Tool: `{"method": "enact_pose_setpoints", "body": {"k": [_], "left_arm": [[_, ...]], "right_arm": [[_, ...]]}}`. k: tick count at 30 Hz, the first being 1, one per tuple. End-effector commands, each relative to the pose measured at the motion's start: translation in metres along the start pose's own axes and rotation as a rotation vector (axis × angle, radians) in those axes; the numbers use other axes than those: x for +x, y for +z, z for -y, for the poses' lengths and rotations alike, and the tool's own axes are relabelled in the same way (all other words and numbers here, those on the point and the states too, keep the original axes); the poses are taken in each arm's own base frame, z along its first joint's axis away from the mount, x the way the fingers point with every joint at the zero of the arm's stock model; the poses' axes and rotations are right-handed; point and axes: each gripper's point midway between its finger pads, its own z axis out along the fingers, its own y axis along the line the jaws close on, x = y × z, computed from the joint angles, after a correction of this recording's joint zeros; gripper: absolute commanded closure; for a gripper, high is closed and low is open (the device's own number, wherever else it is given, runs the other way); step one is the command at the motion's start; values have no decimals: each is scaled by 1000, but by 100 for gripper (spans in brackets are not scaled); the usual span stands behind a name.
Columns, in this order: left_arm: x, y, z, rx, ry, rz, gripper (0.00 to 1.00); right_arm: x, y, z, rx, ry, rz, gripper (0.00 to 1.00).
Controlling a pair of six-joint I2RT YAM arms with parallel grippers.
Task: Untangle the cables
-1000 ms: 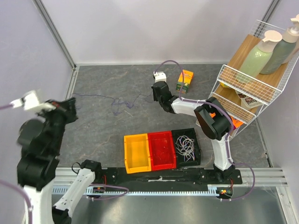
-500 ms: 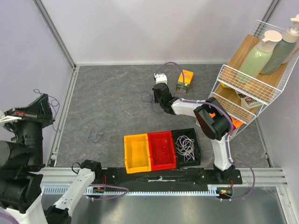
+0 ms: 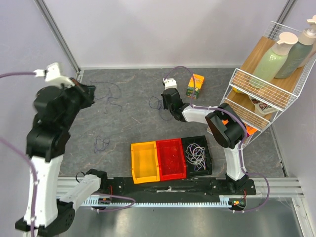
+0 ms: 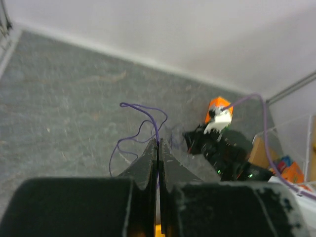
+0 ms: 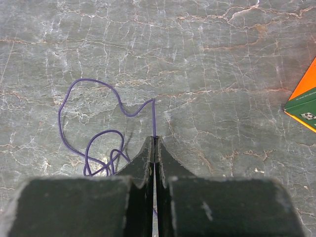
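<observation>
Above the table (image 5: pixel 222 59), the left gripper (image 4: pixel 158 148) is pinching a purple cable (image 4: pixel 143 111), fully closed. The right gripper (image 5: pixel 155 143) is likewise pinching a second purple cable (image 5: pixel 89 113). Its fingers (image 5: pixel 140 168) are hiding the gripped stretch.

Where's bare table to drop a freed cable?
Bare: mid-table between right claw and yellow bin; near-right strip between black bin and wire rack. Crowded: far left, purple cable in left claw, loose purple loop nearer.

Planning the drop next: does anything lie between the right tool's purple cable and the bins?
Nothing visible. Only bare tabletop lies between the right tool, shut on the purple cable, and the bins; the orange carton sits behind it, off that path.
</observation>
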Motion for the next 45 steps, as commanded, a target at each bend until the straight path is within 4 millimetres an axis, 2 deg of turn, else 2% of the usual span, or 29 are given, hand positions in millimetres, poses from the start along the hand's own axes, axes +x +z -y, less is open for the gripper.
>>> {"method": "enact_pose_setpoints", "body": {"k": [1, 6, 10, 13, 21, 29, 35, 40, 45], "left_arm": [[54, 39, 11, 62, -51, -187, 98], [107, 65, 17, 124, -101, -331, 98], [125, 60, 32, 225, -113, -417, 98], [126, 44, 38, 288, -101, -425, 98], [132, -16, 75, 601, -70, -501, 98], [120, -66, 100, 813, -74, -549, 98], [134, -75, 93, 797, -89, -584, 98], [164, -76, 84, 779, -181, -671, 98], [204, -73, 66, 708, -265, -740, 98]], "right_arm": [[-34, -12, -3, -29, 20, 83, 100], [-33, -11, -4, -34, 15, 82, 100], [-34, -9, -3, -32, 11, 81, 100], [-34, -9, -4, -36, 10, 78, 100], [-33, -8, -4, -40, 12, 75, 100], [-33, -9, -2, -40, 14, 74, 100], [-31, -9, -2, -41, 18, 70, 100], [-30, -8, -1, -46, 21, 66, 100], [-30, -9, -3, -50, 21, 67, 100]]}}
